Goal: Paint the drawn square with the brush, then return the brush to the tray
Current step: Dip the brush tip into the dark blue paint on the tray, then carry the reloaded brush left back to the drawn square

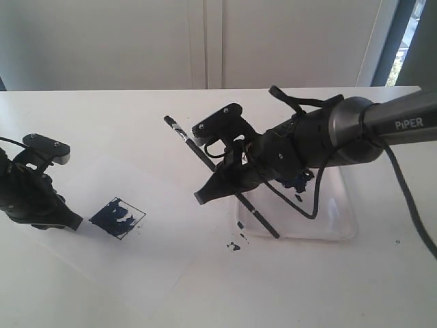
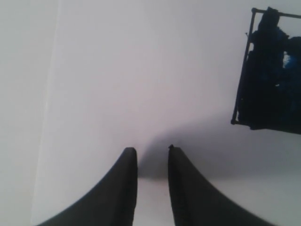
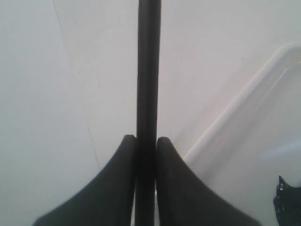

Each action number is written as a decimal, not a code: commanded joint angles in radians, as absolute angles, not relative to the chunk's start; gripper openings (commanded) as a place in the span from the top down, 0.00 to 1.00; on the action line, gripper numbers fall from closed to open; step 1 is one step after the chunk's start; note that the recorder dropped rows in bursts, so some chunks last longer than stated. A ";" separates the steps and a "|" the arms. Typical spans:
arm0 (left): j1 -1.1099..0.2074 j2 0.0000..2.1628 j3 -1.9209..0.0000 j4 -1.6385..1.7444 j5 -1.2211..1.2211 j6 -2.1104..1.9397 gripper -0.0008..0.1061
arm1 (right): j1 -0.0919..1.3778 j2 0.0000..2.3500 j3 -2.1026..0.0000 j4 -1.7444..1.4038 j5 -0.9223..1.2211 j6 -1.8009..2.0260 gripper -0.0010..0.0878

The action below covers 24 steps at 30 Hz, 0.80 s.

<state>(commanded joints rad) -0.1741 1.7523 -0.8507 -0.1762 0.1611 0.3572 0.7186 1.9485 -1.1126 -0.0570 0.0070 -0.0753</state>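
Observation:
The drawn square (image 1: 117,217) is smeared dark blue and lies on the paper at the left; the left wrist view shows the square (image 2: 268,70) off to one side. My left gripper (image 1: 74,223) rests just left of it, its jaws (image 2: 153,149) slightly open with nothing between them. My right gripper (image 1: 202,197) is shut on the black handle of the brush (image 1: 198,156), which slants from its tip over the table's middle down to its handle end over the near left corner of the tray (image 1: 338,229). In the right wrist view the handle (image 3: 148,70) runs straight out between the fingers (image 3: 146,139).
A dark blue paint blob (image 1: 298,181) sits in the tray, partly hidden by the right arm, and shows as a blob (image 3: 288,202) in the right wrist view. Blue paint drips (image 1: 234,244) mark the table by the tray's corner. The white paper sheet (image 1: 171,239) spreads under the square.

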 joint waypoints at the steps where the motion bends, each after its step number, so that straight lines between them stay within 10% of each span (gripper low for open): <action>1: -0.174 1.752 -0.851 -0.176 0.157 0.359 0.71 | 0.719 1.948 -1.113 -0.057 0.007 -0.075 0.99; 24: -0.174 1.752 -0.851 -0.176 0.170 0.361 0.71 | 0.871 1.760 -1.504 0.167 1.145 -0.261 0.99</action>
